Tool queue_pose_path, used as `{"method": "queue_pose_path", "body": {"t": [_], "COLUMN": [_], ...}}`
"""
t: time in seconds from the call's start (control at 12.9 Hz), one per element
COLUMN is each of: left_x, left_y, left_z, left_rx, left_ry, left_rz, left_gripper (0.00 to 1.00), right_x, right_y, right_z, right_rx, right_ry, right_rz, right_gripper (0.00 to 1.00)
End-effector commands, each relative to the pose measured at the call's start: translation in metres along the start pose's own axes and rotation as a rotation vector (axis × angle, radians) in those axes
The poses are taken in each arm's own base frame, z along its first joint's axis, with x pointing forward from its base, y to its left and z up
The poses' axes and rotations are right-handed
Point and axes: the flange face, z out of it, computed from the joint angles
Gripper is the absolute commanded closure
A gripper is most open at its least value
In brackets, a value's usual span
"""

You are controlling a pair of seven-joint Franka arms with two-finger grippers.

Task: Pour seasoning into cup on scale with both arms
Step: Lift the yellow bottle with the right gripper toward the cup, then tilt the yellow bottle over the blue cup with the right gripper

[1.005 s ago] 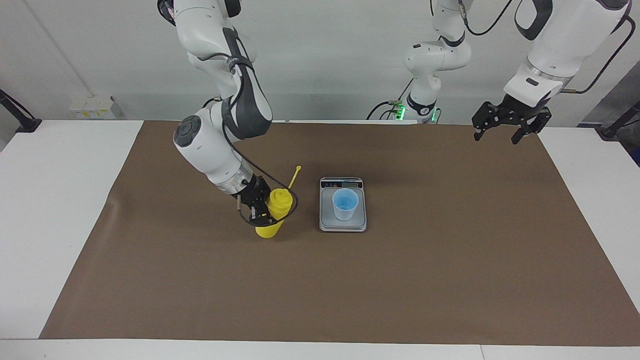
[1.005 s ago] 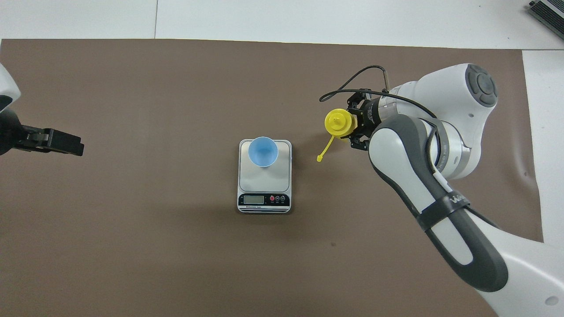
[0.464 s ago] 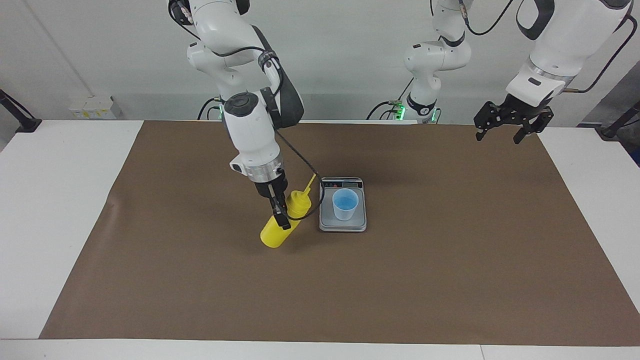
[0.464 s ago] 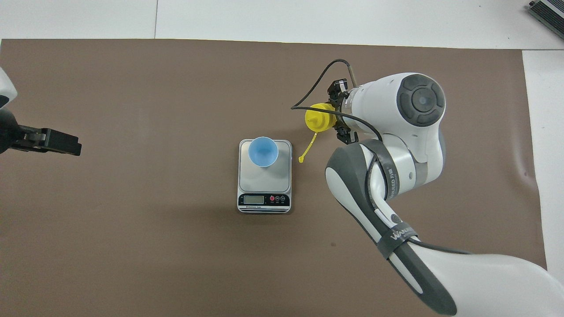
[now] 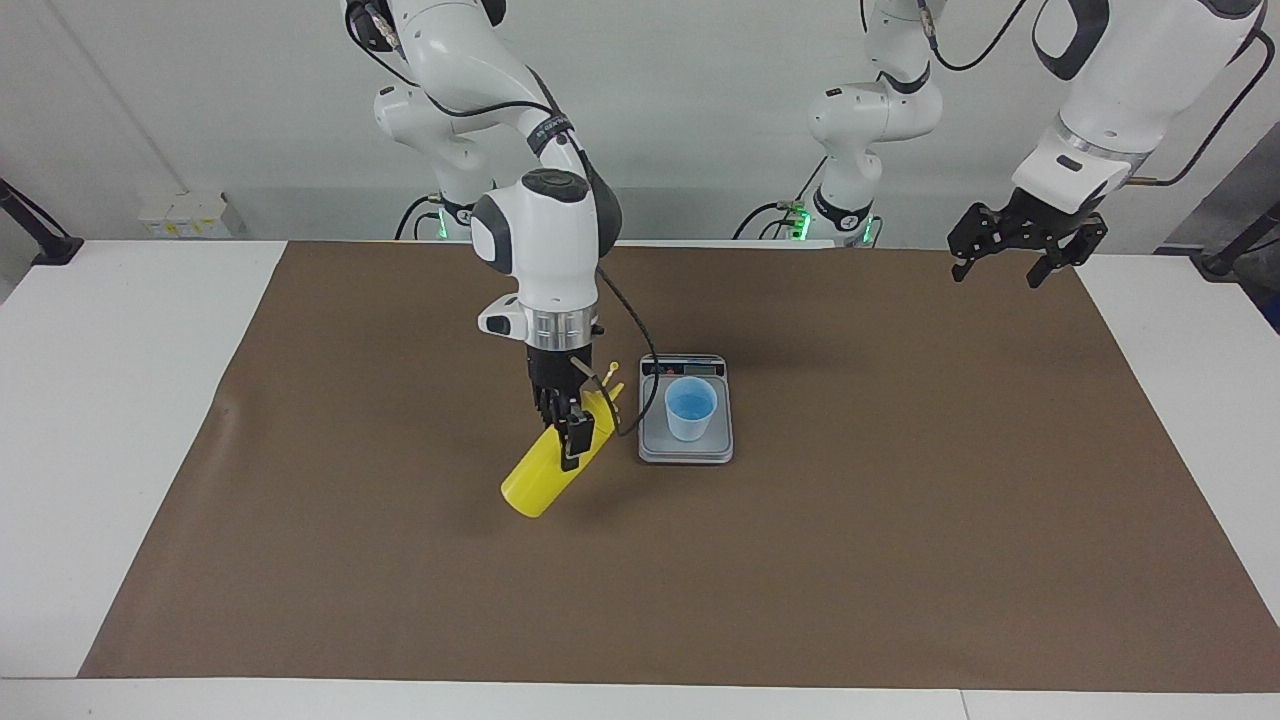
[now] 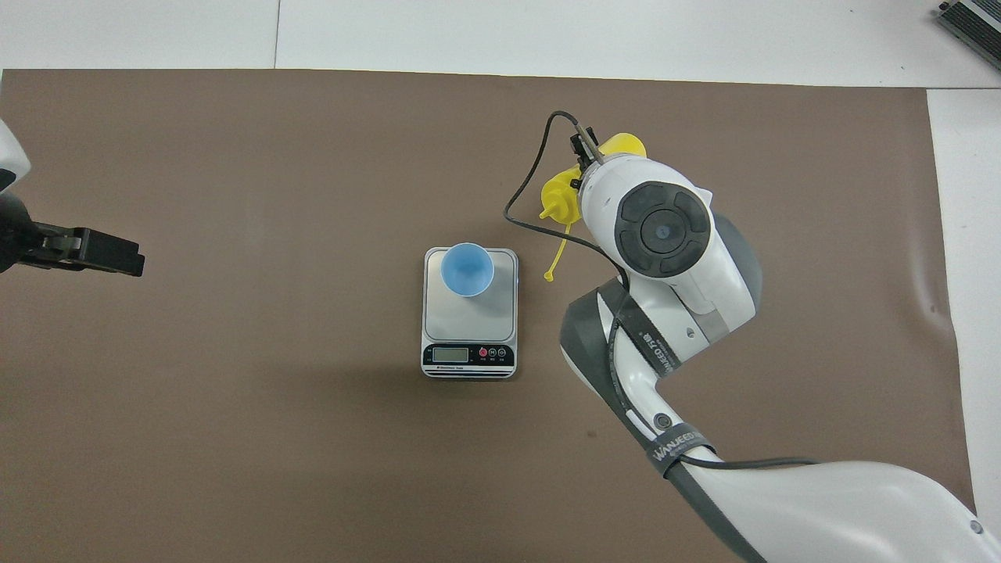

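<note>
The yellow seasoning bottle [image 5: 535,478] is tilted steeply, its nozzle [image 6: 557,199] pointing toward the scale and its base toward the right arm's end of the table. My right gripper [image 5: 572,438] is shut on the bottle's upper body from above; in the overhead view the wrist hides it. The cap strap [image 6: 556,255] hangs loose beside the scale. The pale blue cup [image 5: 690,408] stands upright on the silver scale [image 5: 686,446], also seen from overhead as cup [image 6: 467,269] and scale [image 6: 469,324]. My left gripper [image 5: 1005,262] is open and empty, waiting in the air over the left arm's end.
A brown mat [image 5: 900,520] covers the white table [image 5: 90,420]. The scale's dark display strip [image 6: 469,356] faces the robots. A small white box [image 5: 185,214] sits by the wall past the right arm's end.
My right wrist has swung over the bottle, lifted it a little and tilted it further, nozzle toward the cup. The left arm has barely moved.
</note>
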Motion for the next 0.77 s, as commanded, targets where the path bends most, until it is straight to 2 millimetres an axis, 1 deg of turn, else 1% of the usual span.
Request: {"method": "queue_pose_path", "body": {"t": [0.0, 0.08, 0.23, 0.31, 0.46, 0.54, 0.62, 0.7], "left_x": [-0.01, -0.01, -0.01, -0.01, -0.01, -0.01, -0.01, -0.01], "left_y": [-0.004, -0.004, -0.004, -0.004, -0.004, -0.004, -0.004, -0.004], "left_z": [-0.002, -0.002, -0.002, -0.002, -0.002, -0.002, -0.002, -0.002], "left_rx": [0.018, 0.018, 0.018, 0.018, 0.018, 0.018, 0.018, 0.018], "left_ry": [-0.004, -0.004, -0.004, -0.004, -0.004, -0.004, -0.004, -0.004], "left_rz": [-0.006, -0.006, -0.006, -0.006, -0.006, -0.006, -0.006, -0.006], "left_gripper": [0.0, 0.0, 0.0, 0.0, 0.0, 0.0, 0.0, 0.0], "right_x": [-0.019, -0.026, -0.042, -0.051, -0.067, -0.079, -0.088, -0.091], "right_y": [-0.011, -0.011, -0.011, -0.021, -0.036, -0.038, -0.039, -0.039], "right_z": [-0.004, -0.005, 0.005, 0.002, 0.006, 0.01, 0.011, 0.01], "right_rx": [0.063, 0.081, 0.108, 0.133, 0.109, 0.105, 0.12, 0.139], "right_ry": [0.115, 0.174, 0.269, 0.297, 0.346, 0.373, 0.405, 0.452], "right_rz": [-0.128, -0.185, -0.25, -0.241, -0.209, -0.222, -0.237, -0.251], "right_gripper": [1.0, 1.0, 1.0, 1.0, 1.0, 1.0, 1.0, 1.0]}}
